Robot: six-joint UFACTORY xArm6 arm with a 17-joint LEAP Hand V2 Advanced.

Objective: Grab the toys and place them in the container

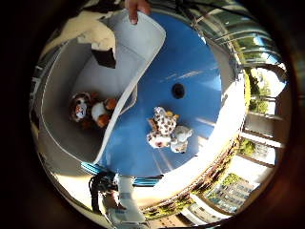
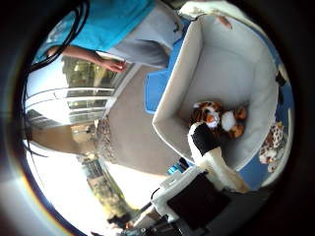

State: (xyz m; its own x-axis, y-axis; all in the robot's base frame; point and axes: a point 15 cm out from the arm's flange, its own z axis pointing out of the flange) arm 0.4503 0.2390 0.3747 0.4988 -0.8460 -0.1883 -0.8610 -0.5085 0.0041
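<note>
A tiger plush toy (image 1: 90, 110) lies on the floor of the pale grey fabric container (image 1: 143, 52), which stands on the round blue table (image 1: 190, 62). On the table beside the container lie a spotted brown-and-white plush toy (image 1: 164, 126) and a small white plush toy (image 1: 181, 138), touching each other. My right hand (image 2: 209, 152) hovers above the container with its white, black-tipped fingers (image 1: 101, 39) relaxed and nothing in them. The tiger is apart from the fingers.
A person's hand (image 1: 136, 9) holds the container's far rim. A person in a teal shirt (image 2: 115, 19) stands beside the table. The table has a dark centre hole (image 1: 178, 90). A railing (image 2: 69, 105) runs beyond the table.
</note>
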